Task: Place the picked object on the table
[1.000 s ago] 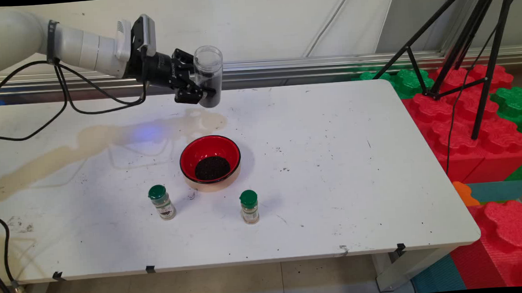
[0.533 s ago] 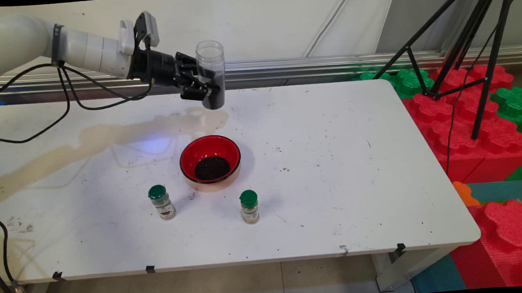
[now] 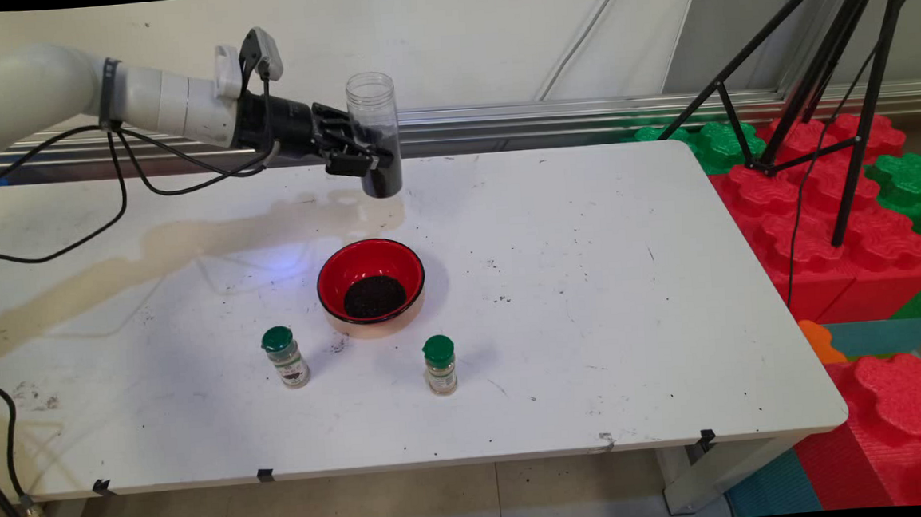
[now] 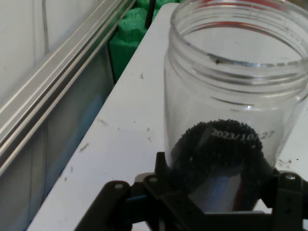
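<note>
Clear jar [image 3: 374, 133] w/ dark grains in its bottom hangs in the air over the far part of the white surface [image 3: 591, 298], held upright: long axis approx. vertical, open mouth up, no lid. Arm reaches in from upper left, roughly level, wrist pointing right. Gripper [image 3: 364, 151] is clamped on jar's lower half from the side, one finger on each side of it. Hand view: jar [image 4: 231, 110] fills the right of the frame, printed date on its wall, grains piled low. Below and nearer the camera, red bowl [image 3: 371, 285] w/ a dark heap inside sits on the surface. In front of the bowl stand two small green-capped bottles, left one [image 3: 285, 356] and right one [image 3: 440, 364], well apart, both upright.
</note>
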`<state>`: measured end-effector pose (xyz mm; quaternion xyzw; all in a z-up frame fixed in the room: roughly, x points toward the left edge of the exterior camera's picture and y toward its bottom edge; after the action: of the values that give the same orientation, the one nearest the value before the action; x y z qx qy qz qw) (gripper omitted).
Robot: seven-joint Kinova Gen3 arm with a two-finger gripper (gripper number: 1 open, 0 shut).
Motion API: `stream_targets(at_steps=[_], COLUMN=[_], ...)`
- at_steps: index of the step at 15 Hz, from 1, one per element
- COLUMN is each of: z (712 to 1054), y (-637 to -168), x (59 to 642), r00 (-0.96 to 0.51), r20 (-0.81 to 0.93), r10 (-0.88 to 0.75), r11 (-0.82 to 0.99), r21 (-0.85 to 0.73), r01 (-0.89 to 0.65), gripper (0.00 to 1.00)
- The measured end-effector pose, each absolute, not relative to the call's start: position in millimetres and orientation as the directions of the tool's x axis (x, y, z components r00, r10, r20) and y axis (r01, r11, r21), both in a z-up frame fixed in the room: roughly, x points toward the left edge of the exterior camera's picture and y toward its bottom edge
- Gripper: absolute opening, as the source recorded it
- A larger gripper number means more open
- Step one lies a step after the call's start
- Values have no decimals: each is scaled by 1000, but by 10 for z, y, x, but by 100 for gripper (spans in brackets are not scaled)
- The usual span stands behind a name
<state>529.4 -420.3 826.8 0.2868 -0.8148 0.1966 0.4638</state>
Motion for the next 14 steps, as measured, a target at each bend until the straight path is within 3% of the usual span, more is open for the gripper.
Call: stream_targets(at_steps=[14], z=[7819], y=[-4283], x=[5390], r00=[-348], r20=[885], r10=[-308], r11=[746], r21=[-2], r01=[-666], gripper=[0])
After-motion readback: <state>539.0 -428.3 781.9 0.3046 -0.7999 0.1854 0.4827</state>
